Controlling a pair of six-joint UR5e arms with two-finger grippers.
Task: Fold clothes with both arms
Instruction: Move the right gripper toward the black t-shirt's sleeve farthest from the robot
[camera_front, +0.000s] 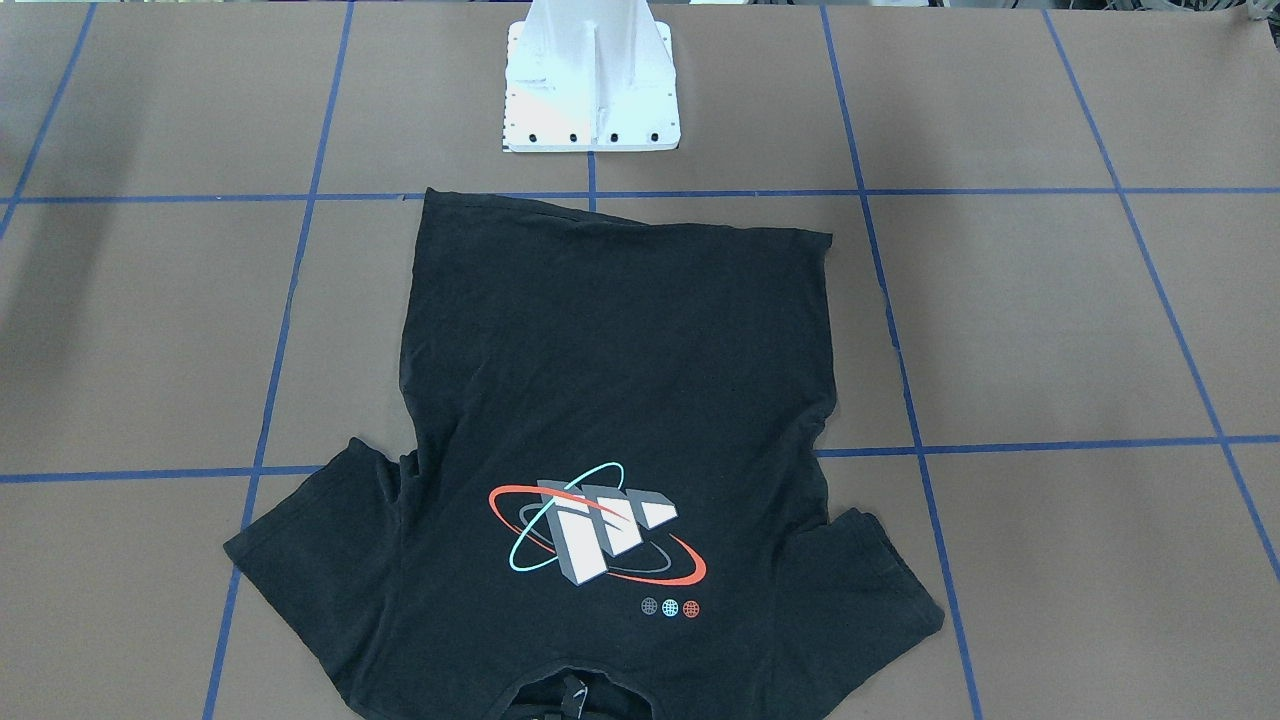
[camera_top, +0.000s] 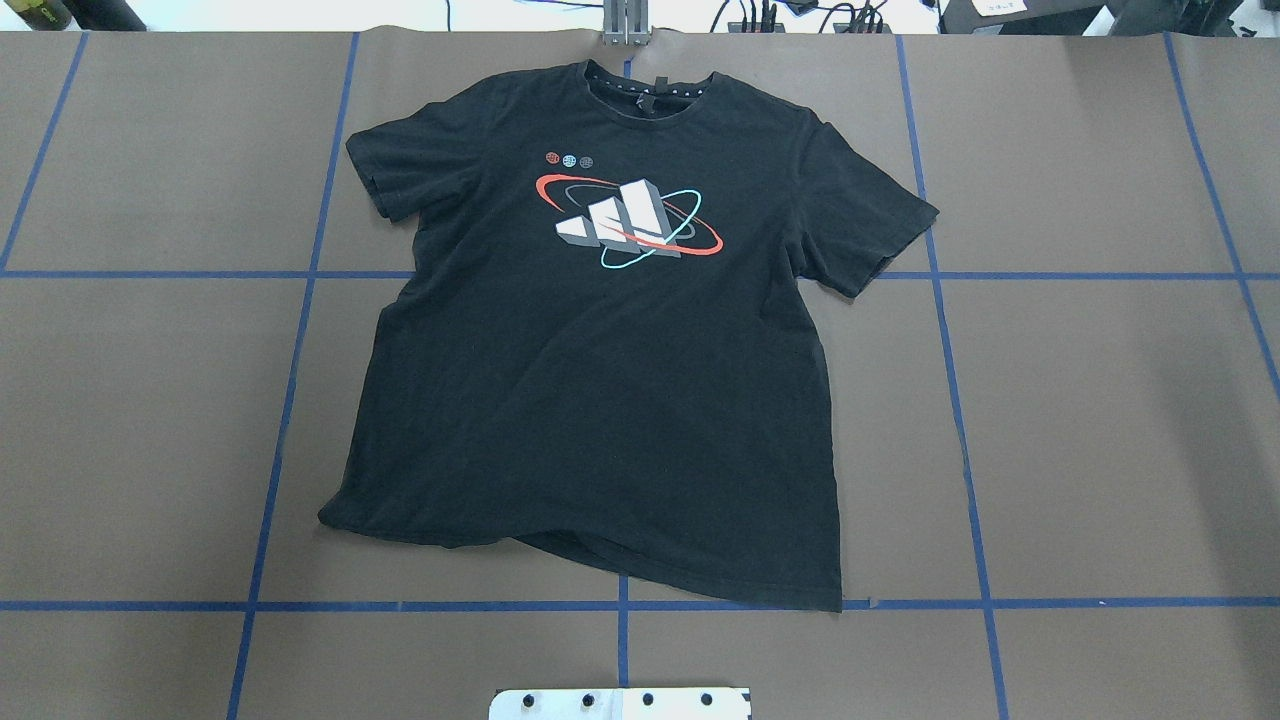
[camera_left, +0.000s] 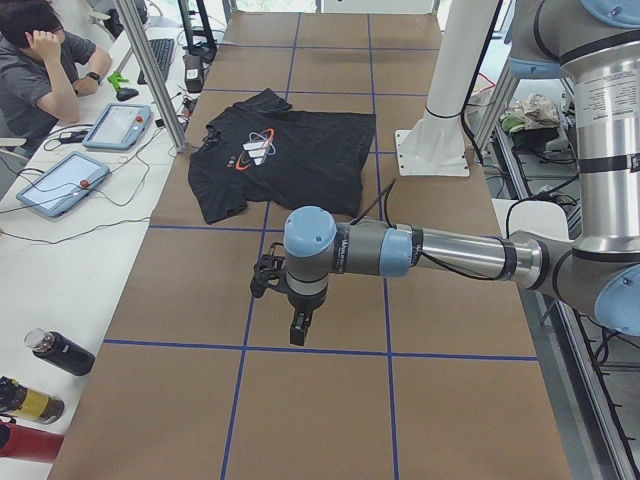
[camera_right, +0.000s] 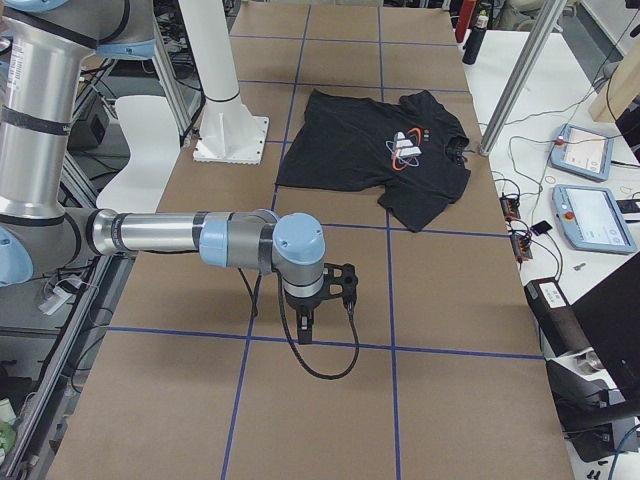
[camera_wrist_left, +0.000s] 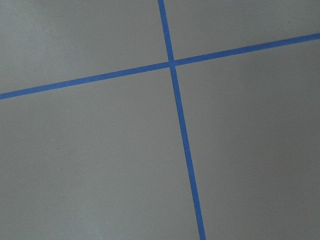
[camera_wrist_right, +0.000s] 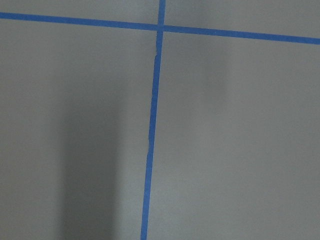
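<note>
Exterior left view shows us the left gripper (camera_left: 298, 327) on the near arm's wrist, pointing down above the brown table (camera_left: 330, 420), just over a blue tape line (camera_left: 320, 350). From this side we cannot tell whether its jaws are parted or closed. In the exterior right view the right gripper (camera_right: 305, 325) hangs the same way over the tape, and again we cannot tell its state. Both wrist cameras show us only bare table and crossing tape.

Well apart from both grippers, the black T-shirt (camera_top: 600, 400) lies flat in the middle of the table with its print (camera_top: 635, 225) facing up and both sleeves spread. Its collar points away from the robot and stops just short of the far table edge. Its hem lies toward the white pedestal base (camera_top: 620, 703) — near it but not touching — and runs slightly askew across a tape line.
</note>
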